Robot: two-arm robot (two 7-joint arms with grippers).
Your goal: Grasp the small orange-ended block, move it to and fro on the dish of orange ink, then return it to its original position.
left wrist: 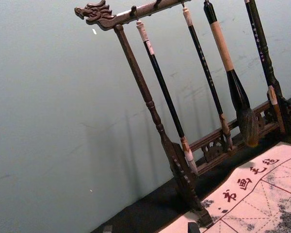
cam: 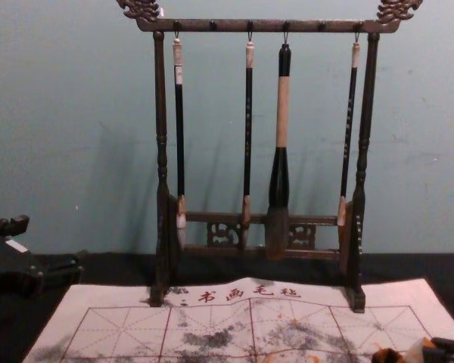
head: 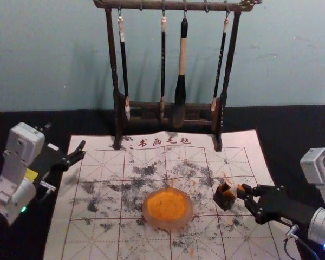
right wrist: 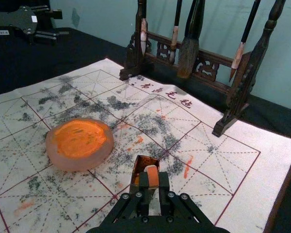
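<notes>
At the dark box [head: 222,200], right of the ink dish [head: 168,223], right gripper [right wrist: 153,179] jaws pinching orange-ended block [right wrist: 152,175], likely grasp step, next a clean lift dishward; left gripper [head: 82,150] parked by mat [head: 62,227], jaws spread.

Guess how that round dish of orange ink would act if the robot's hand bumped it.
The dish would more likely slide than tip, being low and broad-based. Its thick, rounded wall suggests it is stiff and perhaps heavy for its size. The thin-looking mat under it, with its wavy far edge, might ruck up as it moved.
</notes>
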